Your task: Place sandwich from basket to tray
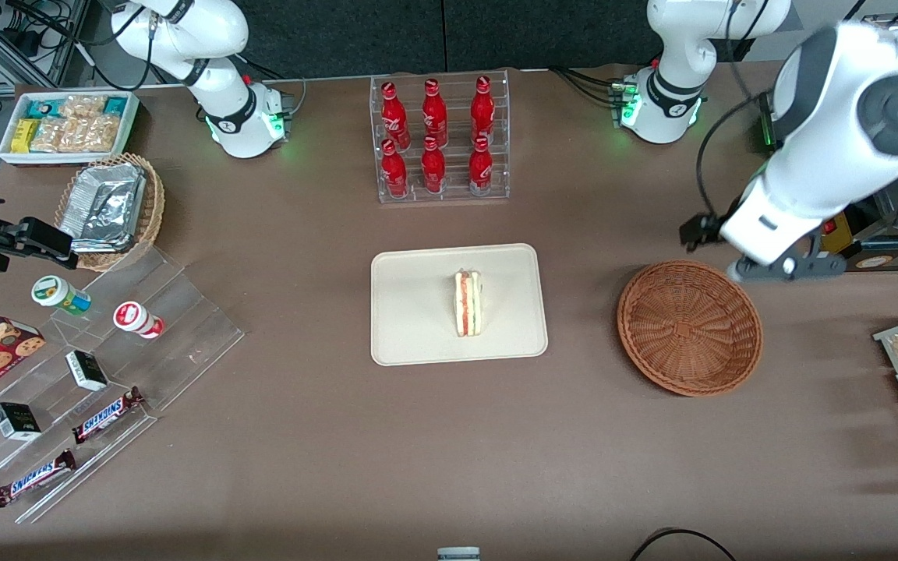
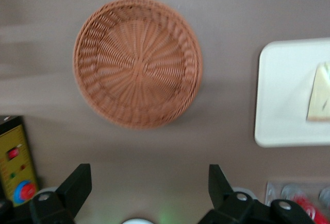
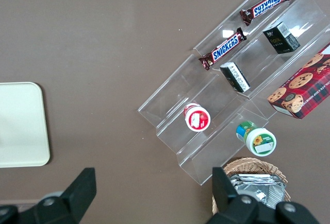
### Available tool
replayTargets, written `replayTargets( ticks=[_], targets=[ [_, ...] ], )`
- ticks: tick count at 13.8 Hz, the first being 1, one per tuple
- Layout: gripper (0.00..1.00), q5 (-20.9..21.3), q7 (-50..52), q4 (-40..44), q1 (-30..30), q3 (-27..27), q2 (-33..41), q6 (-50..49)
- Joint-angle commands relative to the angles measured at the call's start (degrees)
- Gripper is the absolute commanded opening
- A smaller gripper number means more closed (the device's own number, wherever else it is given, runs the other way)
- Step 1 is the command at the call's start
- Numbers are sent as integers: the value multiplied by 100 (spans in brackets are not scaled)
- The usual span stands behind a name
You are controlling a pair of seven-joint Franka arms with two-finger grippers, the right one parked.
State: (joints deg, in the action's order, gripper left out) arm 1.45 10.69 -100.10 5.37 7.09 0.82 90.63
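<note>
While the gripper (image 2: 144, 193) hung wide open and empty above the bare basket (image 1: 689, 327), the sandwich (image 1: 467, 303) already stood on the tray (image 1: 410, 312), at nine o'clock from the basket. Looked soft, light and squashy, so I'd pinch the bread faces gently. The wrist view caught only its corner; the front view showed the fillings.

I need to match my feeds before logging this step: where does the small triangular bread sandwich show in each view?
Front view: the small triangular bread sandwich stands on the cream rectangular tray.
Left wrist view: sandwich on the tray, cut off by the frame edge; the open claw hangs above the table.
Right wrist view: no sandwich.
Shared landmark: the tray.
</note>
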Motion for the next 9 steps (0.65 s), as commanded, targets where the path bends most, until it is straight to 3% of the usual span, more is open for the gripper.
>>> replayTargets(
  ticks=[1,9],
  targets=[
    [100,-101,-549,-45,-307,21,418,-378],
    [100,-57,-1060,448,-256,-454,244,-310]
  ],
)
